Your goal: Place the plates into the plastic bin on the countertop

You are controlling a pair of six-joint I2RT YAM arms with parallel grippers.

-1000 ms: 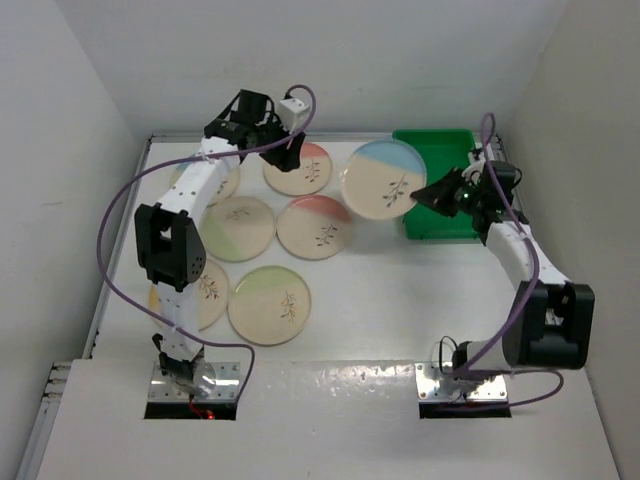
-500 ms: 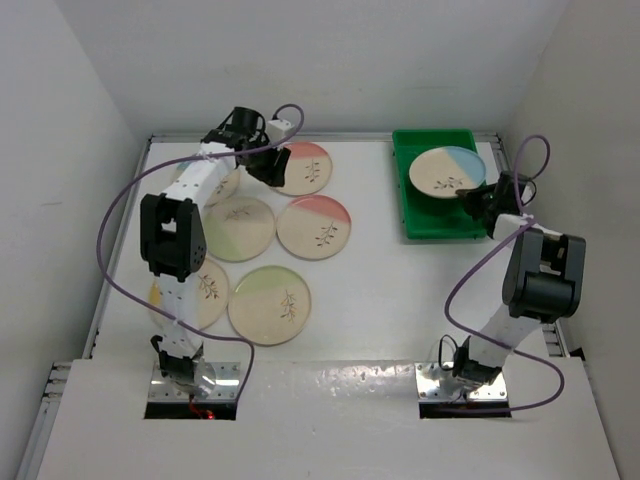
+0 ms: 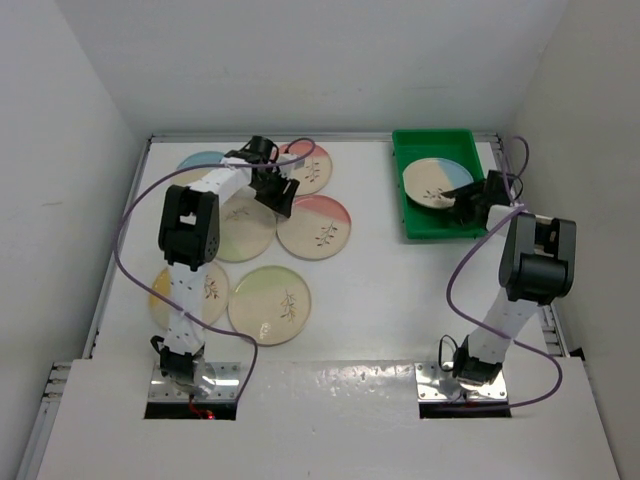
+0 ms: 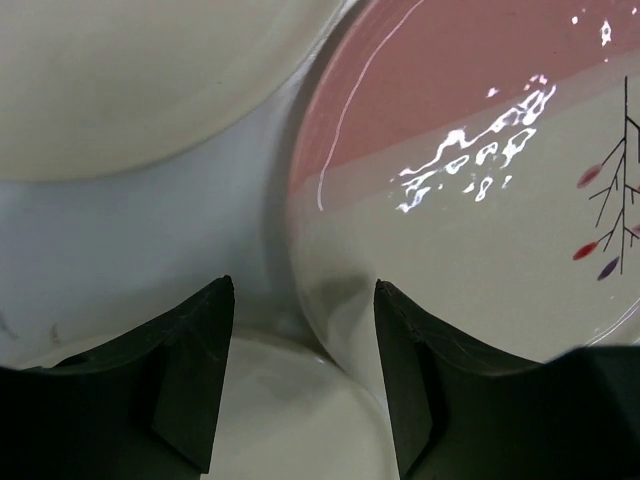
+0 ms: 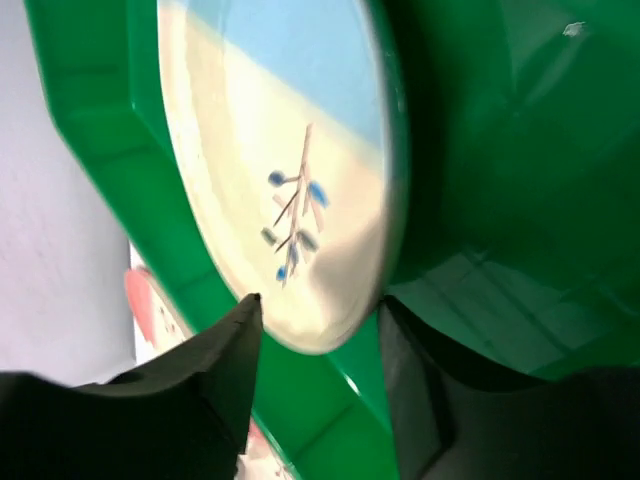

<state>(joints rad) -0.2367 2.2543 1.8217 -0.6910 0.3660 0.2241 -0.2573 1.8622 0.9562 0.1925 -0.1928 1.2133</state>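
1. One blue-segment plate (image 3: pixel 435 182) lies inside the green bin (image 3: pixel 425 225) at the far right of the counter (image 3: pixel 400 300).
2. Right claw (image 5: pixel 318 312) has its jaws apart, with the plate's rim between them.
3. Left claw (image 4: pixel 302 300) hangs low over the counter with its jaws spread, beside the rim of a pink-segment plate (image 4: pixel 480 200).
4. Six other plates (image 3: pixel 270 305) rest on the counter's left half, outside the bin.

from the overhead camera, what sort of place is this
Probably a robot test cell, not a real kitchen: plain white walls box in a white countertop, two arms are bolted at its near edge, and the only wares are patterned plates and a green plastic bin.
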